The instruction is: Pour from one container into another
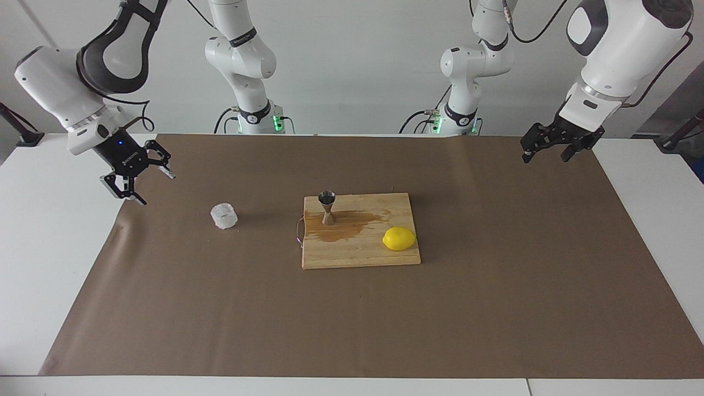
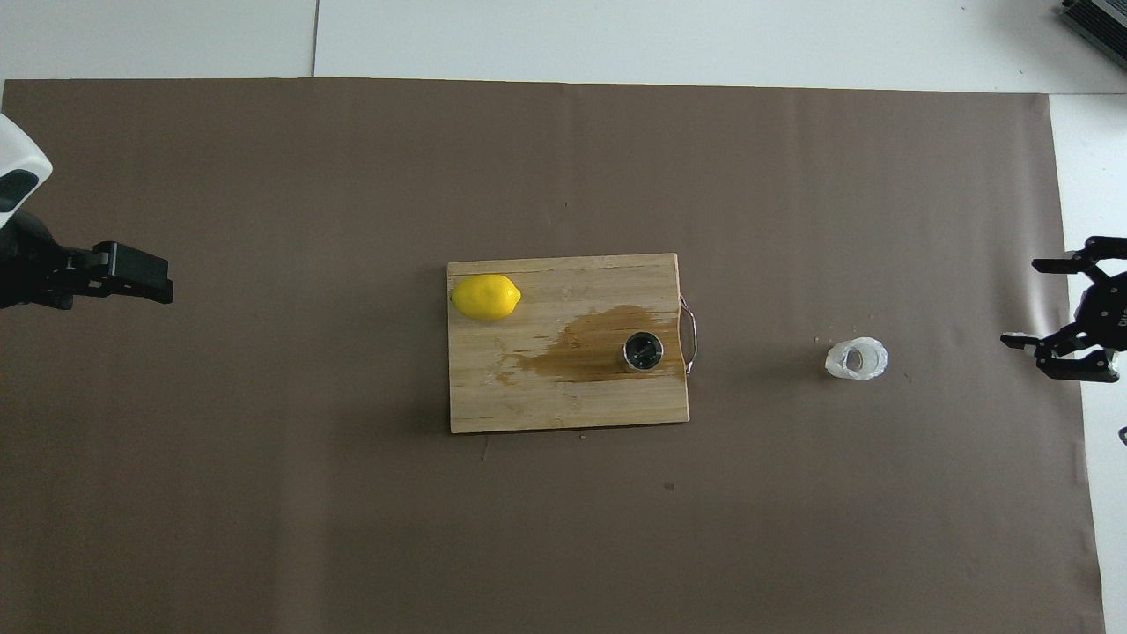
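Two spread tools (image 1: 144, 183) (image 1: 544, 150) hold nothing; faceted cup (image 1: 224, 215), seemingly frosted, steel hourglass jigger (image 1: 328, 207) stand.

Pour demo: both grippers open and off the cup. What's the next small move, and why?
Probably keep drawing the right gripper up and away from the clear cup. It is open, empty and hangs up at the right arm's end of the brown mat, apart from the cup. The jigger stands upright on the stained cutting board beside the lemon. The left gripper waits, open.
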